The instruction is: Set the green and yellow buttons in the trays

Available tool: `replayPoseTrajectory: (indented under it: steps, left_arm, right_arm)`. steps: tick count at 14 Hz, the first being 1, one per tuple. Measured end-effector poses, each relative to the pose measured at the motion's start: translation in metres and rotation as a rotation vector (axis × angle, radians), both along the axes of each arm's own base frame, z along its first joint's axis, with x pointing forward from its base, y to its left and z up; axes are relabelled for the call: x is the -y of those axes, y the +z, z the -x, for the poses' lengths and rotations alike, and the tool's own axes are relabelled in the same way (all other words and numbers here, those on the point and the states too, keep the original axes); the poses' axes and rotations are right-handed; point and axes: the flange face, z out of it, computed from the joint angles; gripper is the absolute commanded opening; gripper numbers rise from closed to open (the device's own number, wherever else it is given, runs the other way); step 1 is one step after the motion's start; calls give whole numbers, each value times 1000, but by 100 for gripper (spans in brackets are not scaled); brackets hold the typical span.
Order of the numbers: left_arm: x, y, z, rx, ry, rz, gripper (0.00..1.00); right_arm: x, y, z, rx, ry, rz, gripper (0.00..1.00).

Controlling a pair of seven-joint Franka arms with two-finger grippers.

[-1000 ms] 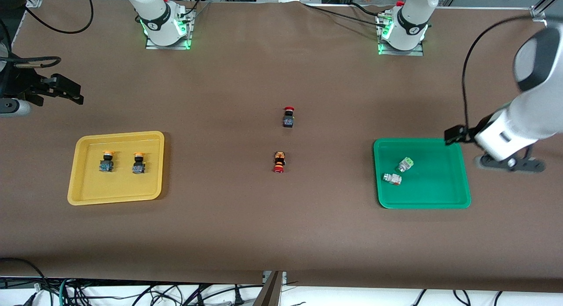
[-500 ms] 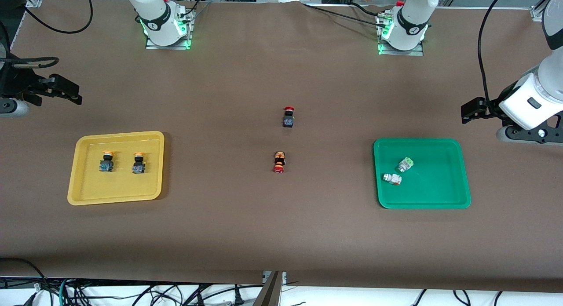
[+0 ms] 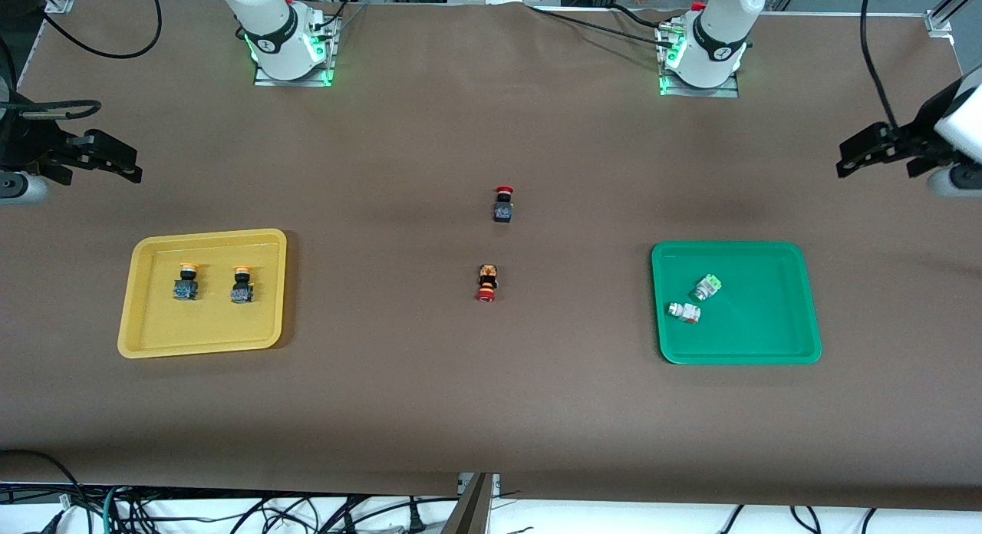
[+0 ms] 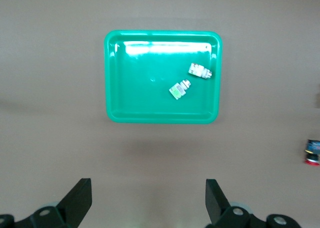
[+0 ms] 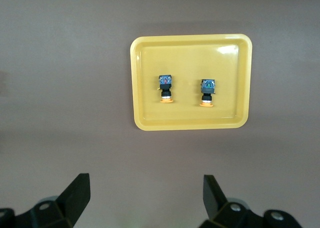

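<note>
Brown paper covers the table [image 3: 491, 411], bare along the edge nearest the front cam. No readable writing or brand on anything. Going back from that edge: the yellow tray [image 3: 201, 348] sits toward the right arm's end and the green tray [image 3: 740, 356] toward the left arm's end, well apart, wide open brown surface between them and around each rim. In the yellow tray, two yellow-capped buttons side by side, not touching — one [image 3: 186, 281] nearer the table end, the other [image 3: 242, 285] nearer the table's middle, caps pointing away from the front cam. In the green tray, two white buttons close together: one [image 3: 683, 311] nearer the front cam, the other [image 3: 706, 287] just farther, green-faced and tilted; can't tell if they touch. Between the trays, mid-table, an orange-and-black switch w/ red cap [image 3: 486, 282], then farther back a black switch w/ red cap [image 3: 502, 204], apart from each other. Farther again, both grippers hang over bare table outside the trays — right gripper [image 3: 115, 159] at its end of the table, left gripper [image 3: 871, 149] at its end, each w/ fingers spread wide & holding nothing.
</note>
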Motion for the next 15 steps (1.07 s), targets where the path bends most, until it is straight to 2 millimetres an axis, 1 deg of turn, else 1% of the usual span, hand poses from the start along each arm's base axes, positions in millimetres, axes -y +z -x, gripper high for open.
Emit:
replayPoseTrajectory:
  steps: [2,6,13,15]
  left_arm:
    - [-2,1,8,11,1,19,100]
    - [5,2,7,27,-11,20,100]
    - [5,1,6,24,-10,20,100]
    - [5,-1,6,21,-10,20,100]
  right_arm:
    - [0,0,0,0,0,0,100]
    - [1,0,0,0,-2,0,100]
    - [3,0,0,0,-5,0,100]
    - [3,-3,-2,-5,-5,1,100]
